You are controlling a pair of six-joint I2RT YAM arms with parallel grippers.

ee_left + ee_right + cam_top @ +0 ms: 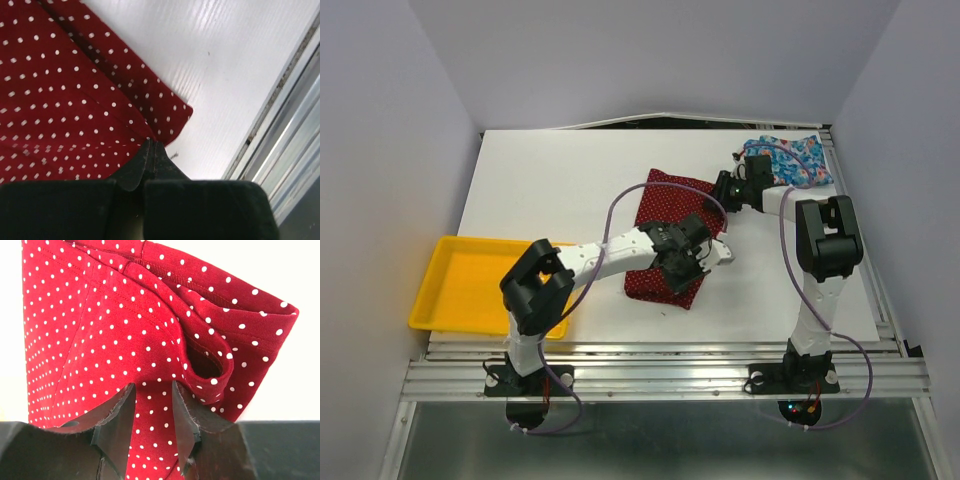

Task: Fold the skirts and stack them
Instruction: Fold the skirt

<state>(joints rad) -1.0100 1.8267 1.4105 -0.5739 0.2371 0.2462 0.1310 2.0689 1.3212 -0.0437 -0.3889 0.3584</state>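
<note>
The dark red dotted skirt (660, 225) lies partly folded in the middle of the table. My left gripper (698, 262) is at its near right edge; in the left wrist view the jaws (151, 144) are pressed together on the hem of the red skirt (60, 100). My right gripper (723, 190) is at the skirt's far right corner; in the right wrist view red cloth (100, 330) fills the narrow gap between its fingers (152, 385), and a fold curls up beside the right finger. The blue floral skirt (798, 160) lies bunched at the back right corner.
A yellow plastic tray (445, 300) sits at the near left edge of the table. The metal rail of the table's front edge (295, 125) runs close to the left gripper. White walls stand on three sides.
</note>
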